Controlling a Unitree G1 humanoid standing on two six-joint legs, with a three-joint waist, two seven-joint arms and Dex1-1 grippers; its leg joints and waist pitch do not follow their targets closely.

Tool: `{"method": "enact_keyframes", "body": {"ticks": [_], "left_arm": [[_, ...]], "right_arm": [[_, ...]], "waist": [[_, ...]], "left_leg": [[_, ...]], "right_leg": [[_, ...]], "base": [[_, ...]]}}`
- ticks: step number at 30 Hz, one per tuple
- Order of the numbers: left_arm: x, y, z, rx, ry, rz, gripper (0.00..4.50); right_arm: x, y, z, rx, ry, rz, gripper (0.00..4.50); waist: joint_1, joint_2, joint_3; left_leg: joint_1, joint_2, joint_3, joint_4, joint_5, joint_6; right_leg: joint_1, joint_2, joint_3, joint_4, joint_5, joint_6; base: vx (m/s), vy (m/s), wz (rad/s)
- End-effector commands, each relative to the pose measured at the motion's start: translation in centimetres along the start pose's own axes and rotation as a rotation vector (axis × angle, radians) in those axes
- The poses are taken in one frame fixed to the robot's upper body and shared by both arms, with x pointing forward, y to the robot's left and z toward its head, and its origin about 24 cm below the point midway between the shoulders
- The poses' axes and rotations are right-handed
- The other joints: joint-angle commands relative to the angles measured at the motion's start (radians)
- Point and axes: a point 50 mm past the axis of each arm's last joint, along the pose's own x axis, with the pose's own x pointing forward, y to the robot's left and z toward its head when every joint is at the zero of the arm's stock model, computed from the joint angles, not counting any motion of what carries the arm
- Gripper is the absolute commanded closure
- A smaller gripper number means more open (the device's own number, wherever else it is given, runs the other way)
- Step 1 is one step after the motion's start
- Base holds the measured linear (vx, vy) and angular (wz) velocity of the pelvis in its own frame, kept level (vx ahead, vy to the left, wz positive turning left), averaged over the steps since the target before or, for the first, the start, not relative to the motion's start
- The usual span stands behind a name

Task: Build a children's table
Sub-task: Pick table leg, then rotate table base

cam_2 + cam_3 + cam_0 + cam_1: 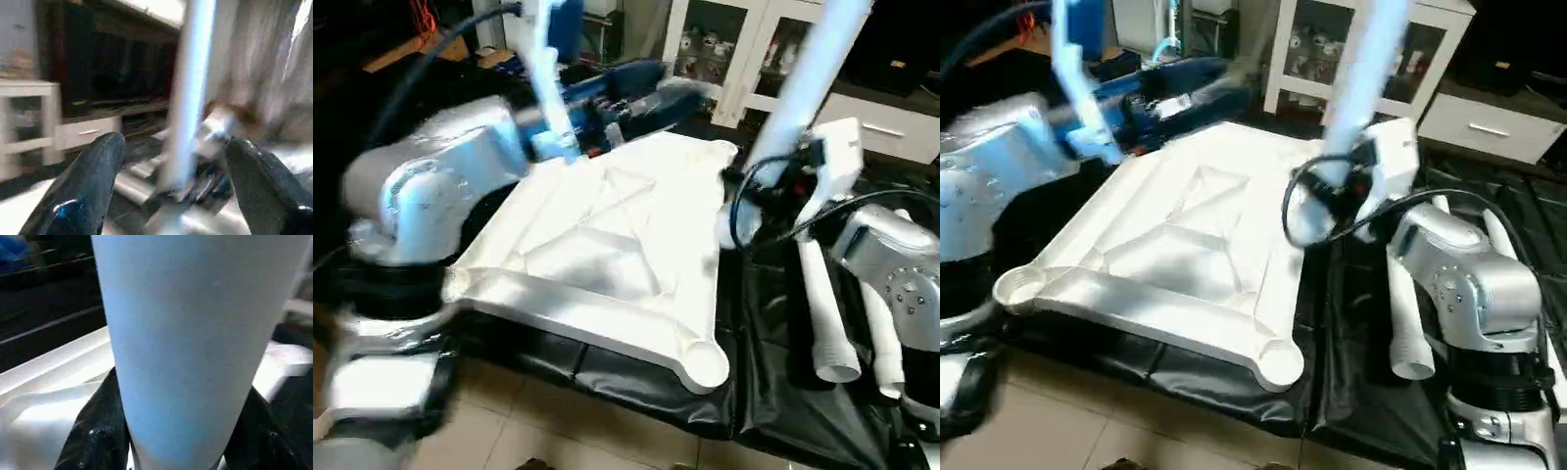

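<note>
white plastic forms the rectangular table top (607,245), which is laid upside down on a black sheet (773,372), its x-ribbed underside facing up and its rounded corner sockets showing at the corners. everything else is placed here relative to this table top.

at its far left corner, the left arm and its gripper are seen. the left gripper (171,191) is seen in the left wrist view with its two black fingers (88,181) spread wide apart; a tube leg rises between them without being touched by either, so this gripper is released and nothing is grasped by it.

beside the right edge of the table top, this white tapered tube leg (1363,69) is held steeply upright, leaning away from the top. the right gripper (171,431) is clenched around the lower part of this leg, a black finger (93,431) being pressed against each side of the tube in the right wrist view. the leg's foot is not seated in a corner socket.

just beside the right edge of the table top, two more white tube legs (827,313) are laid flat on the black sheet, side by side. beyond the far edge a white glass-door cabinet (724,49) is seen.
</note>
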Motion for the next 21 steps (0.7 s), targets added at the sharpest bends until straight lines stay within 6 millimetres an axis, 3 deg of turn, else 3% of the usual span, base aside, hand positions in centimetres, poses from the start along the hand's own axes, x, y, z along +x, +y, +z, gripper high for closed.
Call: {"method": "enact_keyframes", "body": {"ticks": [1, 4, 7, 11, 13, 21], "left_arm": [[0.5, -0.6, -2.1, 0.095, 0.121, -0.005, 0.80], [0.2, -1.9, -7.1, 0.126, 0.323, -0.013, 0.80], [-0.3, -2.7, -10.1, 0.223, 0.461, -0.092, 0.80], [-1.0, -3.5, -12.4, 0.205, 0.553, -0.213, 0.80], [-1.0, -3.1, -13.4, 0.252, 0.603, -0.201, 0.80], [-1.3, -1.2, -15.2, 0.304, 0.718, -0.132, 0.80]], "right_arm": [[-0.8, -0.5, 1.2, -0.052, -0.088, -0.060, 2.64], [-1.6, 0.0, 0.5, -0.089, -0.071, -0.079, 2.64], [-1.8, 0.5, 0.0, -0.069, -0.056, -0.063, 2.64], [-2.0, 1.8, -0.9, -0.050, -0.012, 0.020, 2.64], [-2.2, 2.8, -1.5, -0.064, 0.022, 0.088, 2.64], [-2.6, 3.5, -2.2, -0.077, 0.052, 0.124, 2.64]], "waist": [[-0.004, 0.014, -0.070], [-0.002, 0.017, -0.069], [-0.004, 0.020, -0.071], [-0.011, 0.025, -0.066], [-0.016, 0.026, -0.065], [-0.019, 0.029, -0.068]], "left_leg": [[0.013, 0.058, -0.016, -0.086, -0.068, -0.051], [0.011, 0.062, -0.017, -0.089, -0.057, -0.047], [0.012, 0.061, -0.018, -0.092, -0.076, -0.047], [0.012, 0.058, -0.018, -0.095, -0.125, -0.056], [0.014, 0.060, -0.020, -0.096, -0.158, -0.058], [0.012, 0.062, -0.024, -0.096, -0.167, -0.062]], "right_leg": [[0.055, -0.058, 0.047, -0.062, -0.168, -0.145], [0.056, -0.057, 0.047, -0.061, -0.135, -0.144], [0.054, -0.056, 0.047, -0.062, -0.143, -0.152], [0.051, -0.056, 0.047, -0.069, -0.196, -0.153], [0.050, -0.057, 0.048, -0.071, -0.227, -0.143], [0.050, -0.061, 0.049, -0.073, -0.248, -0.144]], "base": [[0.000, 0.000, 0.00], [0.000, 0.000, 0.00], [0.000, 0.000, 0.00], [0.000, 0.000, 0.00], [0.000, 0.000, 0.00], [0.000, 0.000, 0.00]]}}
